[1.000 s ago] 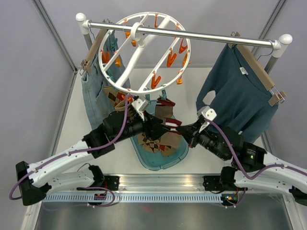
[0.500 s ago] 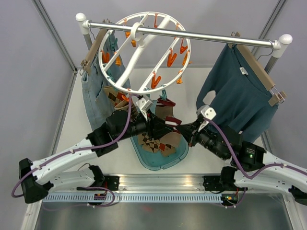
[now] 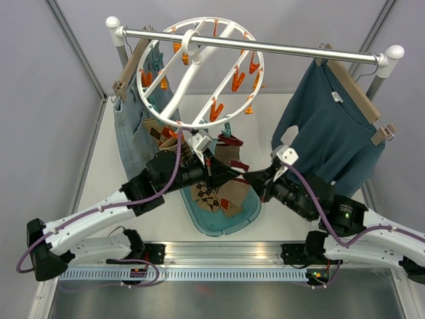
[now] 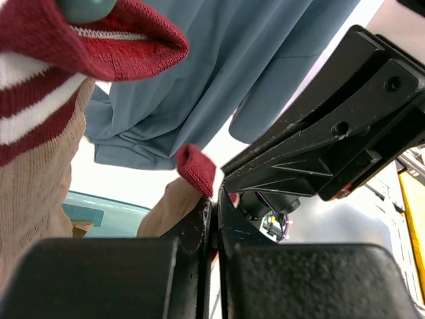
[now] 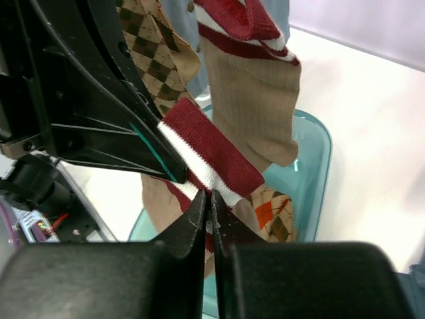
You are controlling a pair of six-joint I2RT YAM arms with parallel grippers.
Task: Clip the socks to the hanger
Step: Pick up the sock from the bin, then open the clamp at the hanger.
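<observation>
With the left fingers (image 4: 194, 229) and right fingers (image 5: 190, 226) both pinched shut on one sock (image 5: 212, 159) by its striped cuff, above the teal tray (image 3: 246, 214) and just below the hanger (image 3: 199, 20), opposing pulls could tug it free.

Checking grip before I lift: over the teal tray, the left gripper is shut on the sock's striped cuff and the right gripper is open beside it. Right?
Not quite. The right gripper is not open: the right wrist view shows it clamped on the same red-and-white striped cuff. The rest holds: the left gripper is shut on that cuff, over the teal tray.
</observation>
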